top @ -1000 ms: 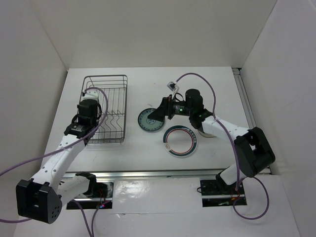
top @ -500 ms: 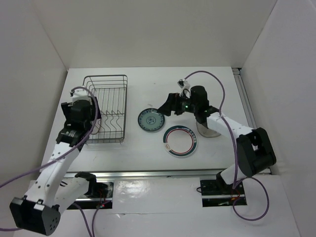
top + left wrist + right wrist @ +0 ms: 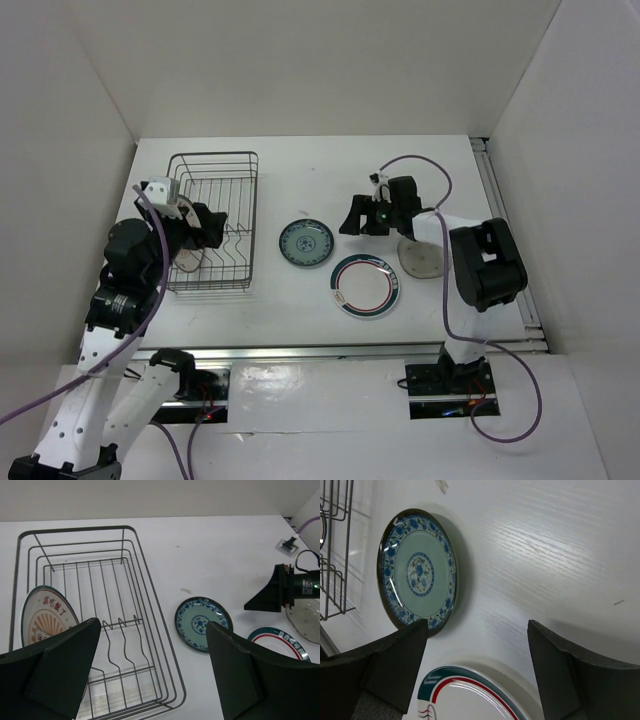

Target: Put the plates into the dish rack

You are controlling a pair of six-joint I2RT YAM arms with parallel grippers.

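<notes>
The dish rack (image 3: 228, 185) (image 3: 131, 582) stands at the left. The orange sunburst plate (image 3: 186, 261) (image 3: 46, 618) leans upright in its near left end. My left gripper (image 3: 212, 228) (image 3: 154, 635) hovers open above the rack's near end, holding nothing. On the table lie the teal-patterned plate (image 3: 305, 243) (image 3: 202, 624) (image 3: 418, 572), the green-and-red rimmed plate (image 3: 366, 285) (image 3: 278, 643) (image 3: 464, 700) and the beige plate (image 3: 423, 260) (image 3: 306, 623). My right gripper (image 3: 357, 219) (image 3: 264, 598) (image 3: 477, 642) is open and empty, just right of the teal plate and above the rimmed plate's far edge.
White walls close in the table at the back and both sides. A metal rail (image 3: 505, 235) runs along the right edge. A small white camera sits on my right gripper. Purple cables (image 3: 415, 160) trail from both arms.
My left gripper opened, let go of the sunburst plate in the rack, and drew back up. My right gripper pulled away to the right from the teal plate.
</notes>
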